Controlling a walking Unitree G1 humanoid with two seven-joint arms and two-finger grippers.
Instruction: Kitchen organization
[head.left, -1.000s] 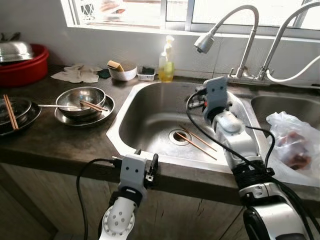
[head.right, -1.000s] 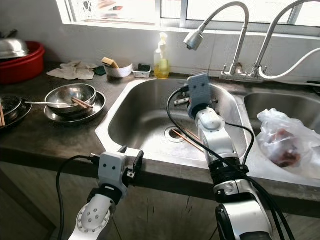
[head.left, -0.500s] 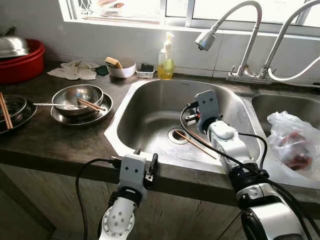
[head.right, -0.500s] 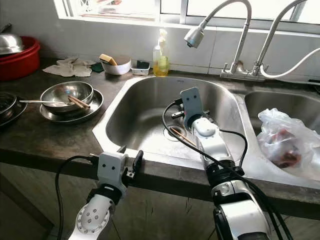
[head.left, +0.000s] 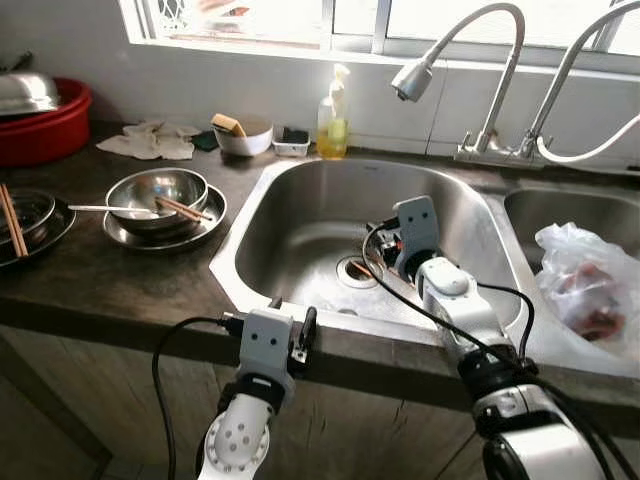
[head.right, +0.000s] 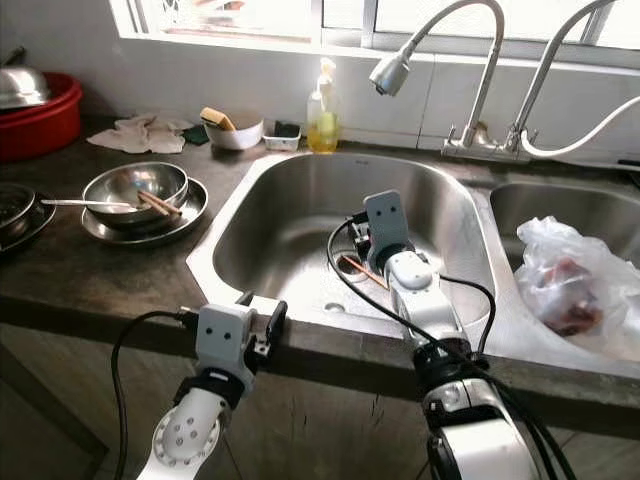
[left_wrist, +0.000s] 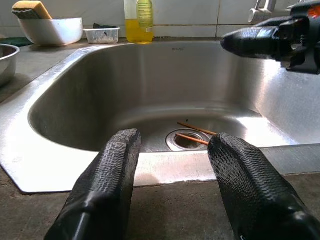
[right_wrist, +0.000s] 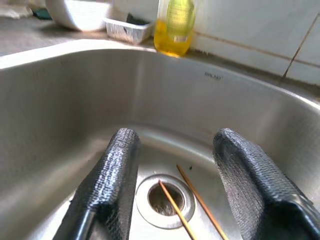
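Right tool above the sink basin, fingers spread above the chopsticks at the drain.

The right tool (right_wrist: 172, 187) hangs over the steel sink (head.left: 300, 215) at centre frame, its two black fingers (right_wrist: 112, 175) apart and holding nothing; the pair of chopsticks (right_wrist: 192, 210) lies on the basin floor well below the fingertips, one stick crossing the drain (right_wrist: 165, 200), the other beside it. The left tool (left_wrist: 172, 165) rests at the lower centre, at the front edge of the dark tabletop (head.left: 110, 280) before the sink, fingers also spread and empty, well apart from the chopsticks. At the left of the frame a steel bowl (head.left: 158, 192) on a plate carries more sticks. A soap bottle (head.left: 333, 125) stands behind the sink near the upper centre, and a plastic bag (head.left: 585, 280) lies at the right edge.
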